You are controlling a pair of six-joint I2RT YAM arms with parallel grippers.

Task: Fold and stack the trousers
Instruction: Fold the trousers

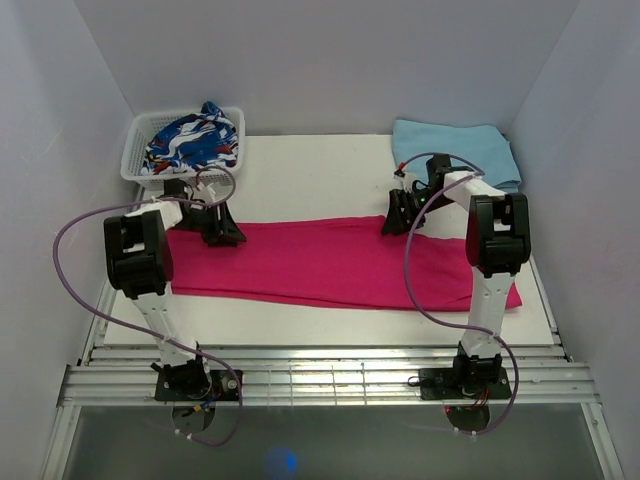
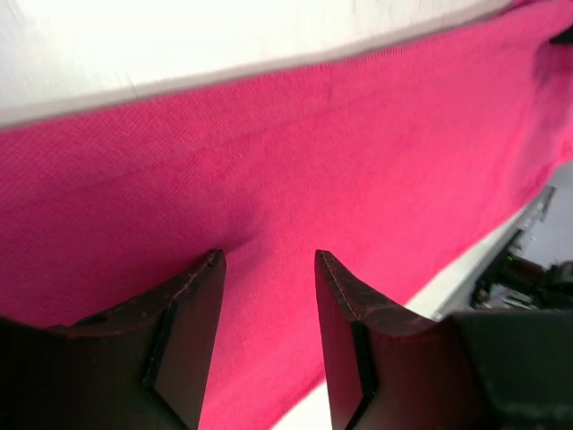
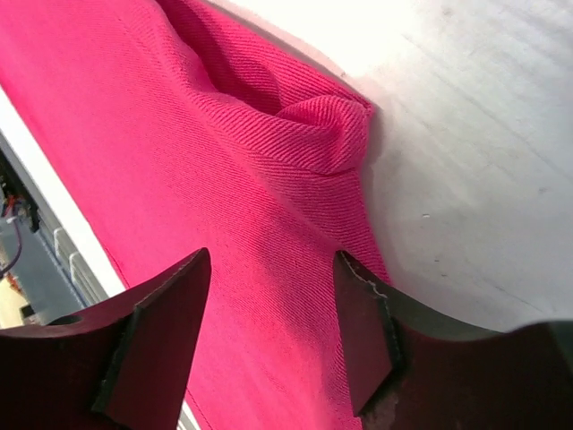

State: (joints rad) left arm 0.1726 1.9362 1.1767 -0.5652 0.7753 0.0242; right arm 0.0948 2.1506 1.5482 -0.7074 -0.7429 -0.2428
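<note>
White walls closed in the pale table (image 1: 300, 170) on three sides. The trousers (image 1: 330, 262) lay flat across it as one long magenta band, and their long axis ran sideways from my left gripper (image 1: 222, 234) toward my right gripper (image 1: 398, 222). Both grippers hung low over the band's far long edge. The left sat close to one end, and the cloth ran on well past the right one toward my right side.

The left gripper's jaws were spread with nothing between them. Fabric lay directly beneath the tips and out ahead of them, up to the straight far edge, with bare table beyond. The right gripper's jaws were also parted and empty. The cloth's edge passed just beside the outer fingertip, and a small puckered fold (image 3: 331, 125) bunched up ahead of the tips.

I judged that any fold would turn on this edge. Each arm was already over its own stretch of it, so neither needed to cross over the other.

Beyond the left gripper, close behind it, stood a white basket (image 1: 135, 165) holding a patterned garment (image 1: 190, 140). A folded light blue cloth (image 1: 460, 148) lay beyond the right gripper, near the band's far edge. Nothing lay on the trousers themselves.
</note>
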